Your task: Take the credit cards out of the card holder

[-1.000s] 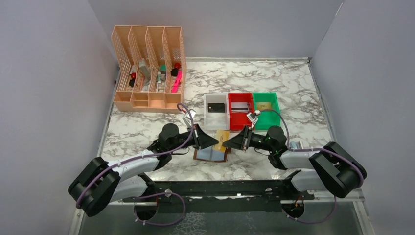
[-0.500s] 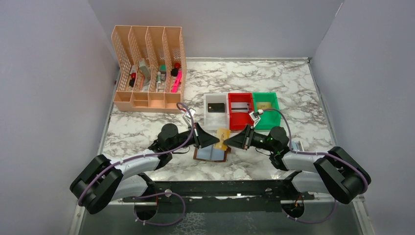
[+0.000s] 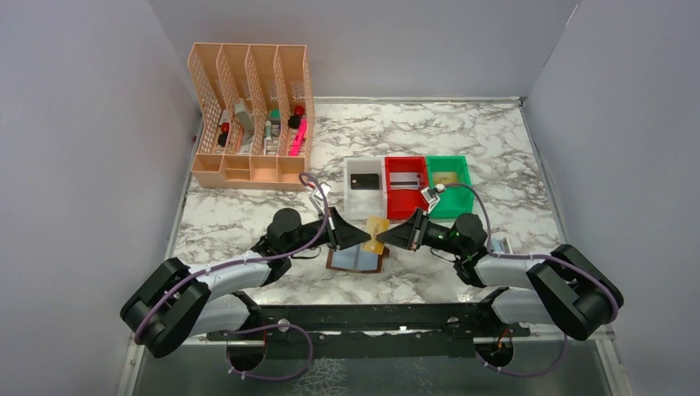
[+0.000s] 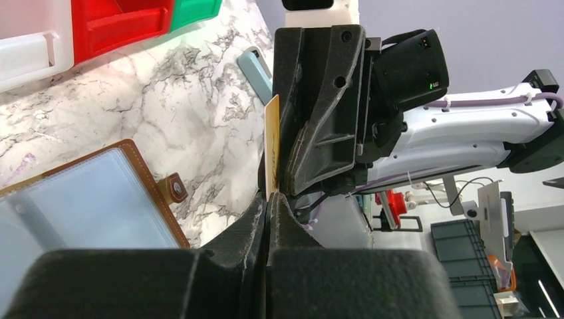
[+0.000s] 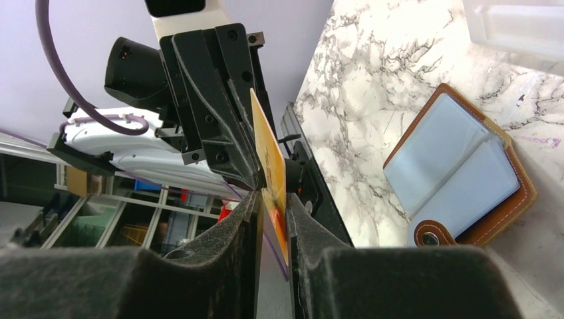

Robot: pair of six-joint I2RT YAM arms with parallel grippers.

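Observation:
The card holder [image 3: 357,261], a brown leather bifold, lies open on the marble with its pale blue-grey pockets up; it also shows in the left wrist view [image 4: 86,193] and the right wrist view [image 5: 459,173]. A gold credit card [image 3: 376,233] is held on edge just above it. My left gripper [image 3: 361,237] is shut on one end of this card [image 4: 271,146]. My right gripper [image 3: 388,239] faces it from the right; its jaws straddle the card's other end [image 5: 269,159], with a gap on one side. Both grippers hover over the holder's far edge.
A white bin [image 3: 363,198] holds a black card, a red bin [image 3: 406,200] a silvery card, and a green bin [image 3: 450,198] a gold card, all just behind the grippers. A peach mesh organizer [image 3: 252,115] stands back left. A light-blue block [image 3: 499,245] lies by the right arm.
My right gripper has stayed at the free end of the gold card. The left gripper and the card holder have stayed in place.

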